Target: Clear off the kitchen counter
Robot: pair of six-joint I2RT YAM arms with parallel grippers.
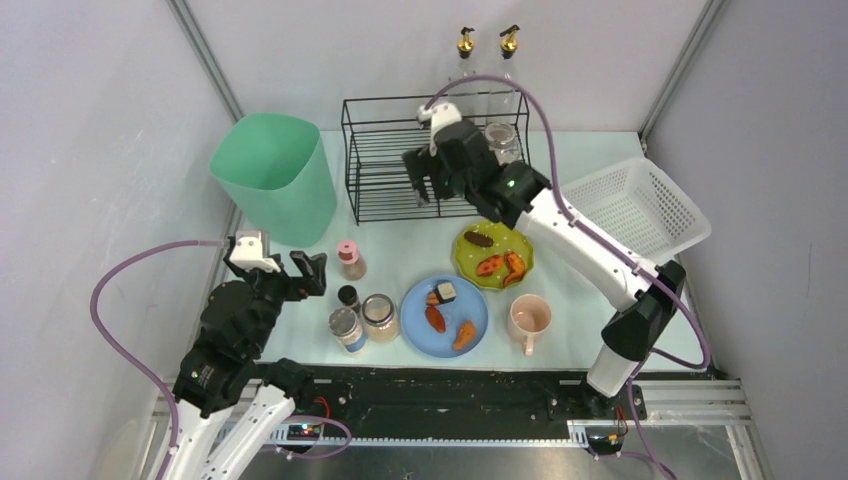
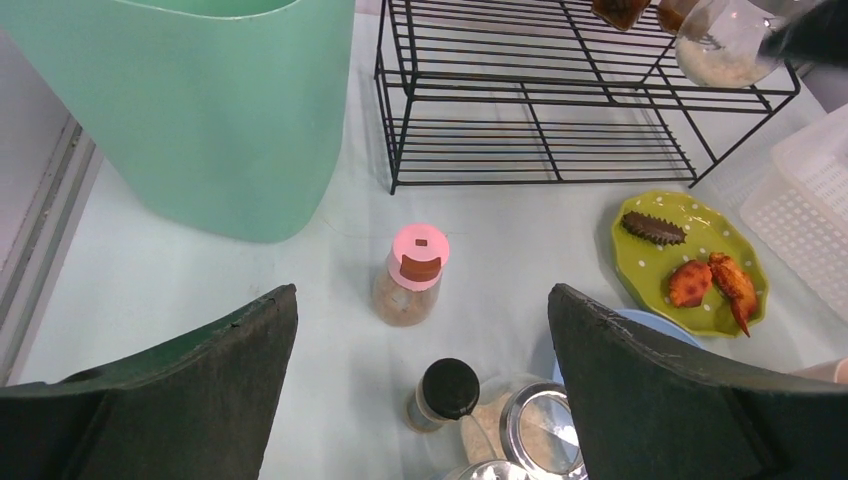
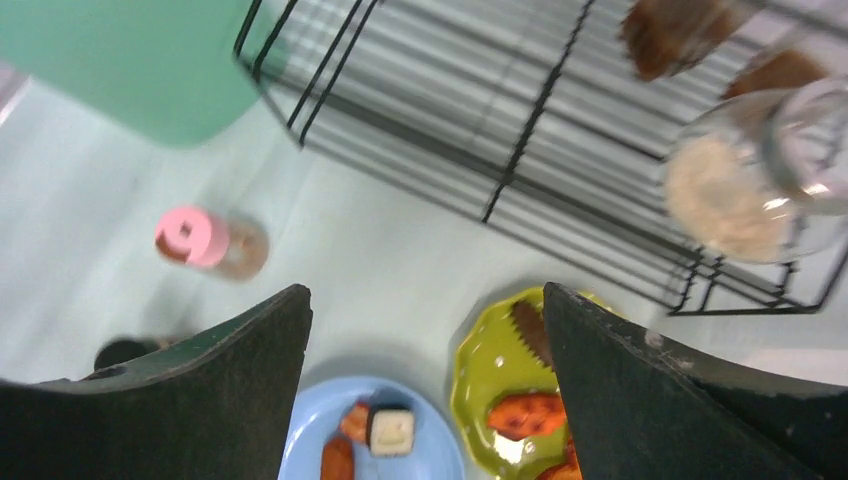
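Both the left gripper (image 2: 422,295) and right gripper (image 3: 425,295) are hanging wide open over the kitchen counter (image 1: 400,240). Four jars (image 1: 380,316) are sitting just ahead of the left; two plates (image 1: 475,300) are holding food below the right.

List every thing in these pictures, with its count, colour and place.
kitchen counter: 1, mint-white, under everything
bin: 1, green, back left
wire rack: 1, black, back centre
glass jar: 1, clear, rack's right end
pourer bottles: 2, gold tops, on the rack
slatted basket: 1, white, right
lime plate: 1, green, holds food, centre
blue plate: 1, blue, holds food, front centre
mug: 1, pink, right of blue plate
shaker: 1, pink lid, near the bin
small bottle: 1, black cap, beside the shaker
lidded jars: 2, clear, left of blue plate
left gripper: 1, black, open, front left
right gripper: 1, black, open, by the rack
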